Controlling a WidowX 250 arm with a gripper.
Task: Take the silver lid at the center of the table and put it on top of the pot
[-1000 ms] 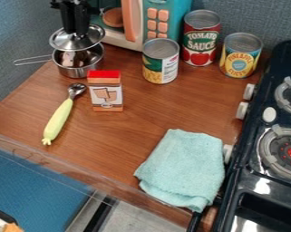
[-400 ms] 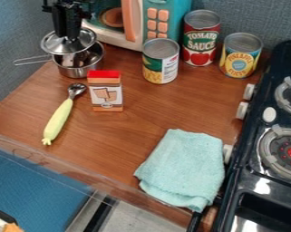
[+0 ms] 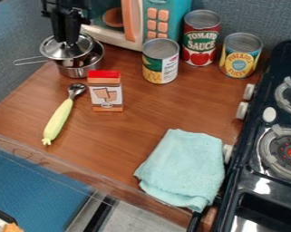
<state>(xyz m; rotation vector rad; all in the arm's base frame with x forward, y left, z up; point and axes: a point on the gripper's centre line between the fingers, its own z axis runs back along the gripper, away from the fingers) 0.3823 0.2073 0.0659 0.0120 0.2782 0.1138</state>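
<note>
Lid [image 3: 55,51], clamped in the gripper [image 3: 69,42], over the left part of the pot [image 3: 78,72] near the wooden desk's [image 3: 152,111] far left corner. A microwave [image 3: 133,22] stands at the far edge, then three cans [image 3: 160,68], a cloth [image 3: 182,170] at the near right corner, and a stove [image 3: 256,181] along the right edge.

3 cans [image 3: 161,61], 1 pot [image 3: 81,71], 1 lid [image 3: 65,50], 1 box [image 3: 105,92], 1 spoon [image 3: 60,115], 1 cloth [image 3: 182,167], 1 microwave [image 3: 148,22], 1 stove [image 3: 249,147]

Camera view: above bench [image 3: 168,106] | faces slantwise down toward toy microwave [image 3: 135,25] | whole worktop width near | single view
</note>
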